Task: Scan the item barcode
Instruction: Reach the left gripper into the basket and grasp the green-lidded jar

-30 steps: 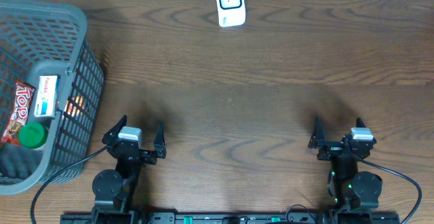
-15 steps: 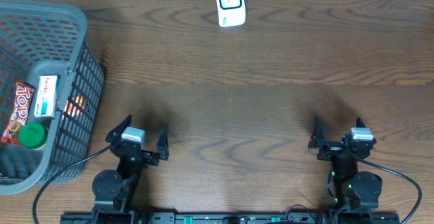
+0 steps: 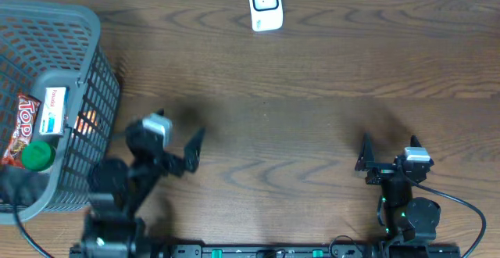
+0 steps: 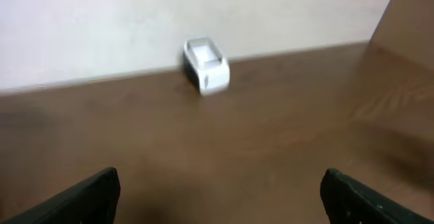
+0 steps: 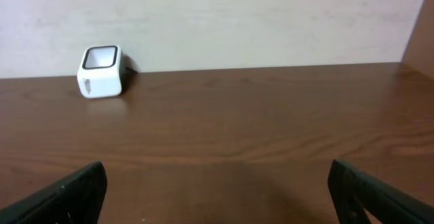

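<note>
The white barcode scanner (image 3: 266,5) stands at the table's far edge, against the wall; it also shows in the left wrist view (image 4: 207,66) and the right wrist view (image 5: 102,71). The items lie in the grey basket (image 3: 94,31) at the left: a red snack pack (image 3: 19,129), a green-capped bottle (image 3: 37,156) and a white box (image 3: 55,109). My left gripper (image 3: 166,137) (image 4: 218,183) is open and empty, raised just right of the basket. My right gripper (image 3: 388,150) (image 5: 217,176) is open and empty near the front edge at the right.
The basket's mesh wall (image 3: 98,125) stands close to the left arm. Bare brown wooden table (image 3: 297,109) stretches between the grippers and the scanner. A pale wall (image 5: 237,13) runs behind the scanner.
My left arm has lifted from its rest pose and swung forward, its gripper now farther from the front edge and turned slightly. The right arm has not moved.
</note>
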Controlling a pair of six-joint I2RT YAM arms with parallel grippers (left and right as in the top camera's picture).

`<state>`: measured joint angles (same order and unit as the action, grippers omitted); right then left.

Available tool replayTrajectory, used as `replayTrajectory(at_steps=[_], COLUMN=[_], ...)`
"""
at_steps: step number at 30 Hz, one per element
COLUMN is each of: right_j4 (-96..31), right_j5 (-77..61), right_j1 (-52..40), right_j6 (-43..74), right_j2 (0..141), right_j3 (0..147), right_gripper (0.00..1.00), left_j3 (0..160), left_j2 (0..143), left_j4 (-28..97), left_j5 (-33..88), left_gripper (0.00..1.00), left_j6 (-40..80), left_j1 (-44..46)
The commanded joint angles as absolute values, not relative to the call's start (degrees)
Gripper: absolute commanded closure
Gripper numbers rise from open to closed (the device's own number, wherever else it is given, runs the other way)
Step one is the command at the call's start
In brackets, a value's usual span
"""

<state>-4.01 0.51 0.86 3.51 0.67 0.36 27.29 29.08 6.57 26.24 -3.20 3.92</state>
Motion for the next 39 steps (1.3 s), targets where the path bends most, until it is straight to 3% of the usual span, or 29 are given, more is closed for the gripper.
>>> replayTrajectory(at_steps=[1,5,14,21,27,33,39], right_j4=[-4.23,-4.23,-4.23,-4.23,-4.23,-4.23,-4.23], right_j5=[0.99,0.99,0.99,0.99,0.99,0.99,0.99], right_j1=[0.38,0.38,0.38,0.38,0.38,0.38,0.38], right_j6=[4.23,4.23,4.23,4.23,4.23,4.23,4.23], right_j2=[0.36,0.38,0.38,0.38,0.38,0.38,0.38], right_j3=[0.32,0.32,0.32,0.32,0.32,0.32,0.32], right_gripper=[0.01,0.01,0.01,0.01,0.01,0.01,0.01], left_j3=[40.38,49.23,53.89,74.72,95.74,98.52,97.21], left_j2=[39.27,47.0,49.84,53.89,62.39,67.35,74.22], left_j4=[13.61,21.5,21.93,31.88,47.42,55.24,63.9], left_j5=[29.21,28.97,35.55,29.67,9.39,8.25,8.05], left_gripper=[0.05,0.05,0.05,0.05,0.05,0.05,0.05], left_j6=[-3.77,-3.79,-2.26,-1.28,15.31,29.08,35.73], left_j1=[4.1,4.03,3.88,-1.32,-15.27,-33.32,-45.91])
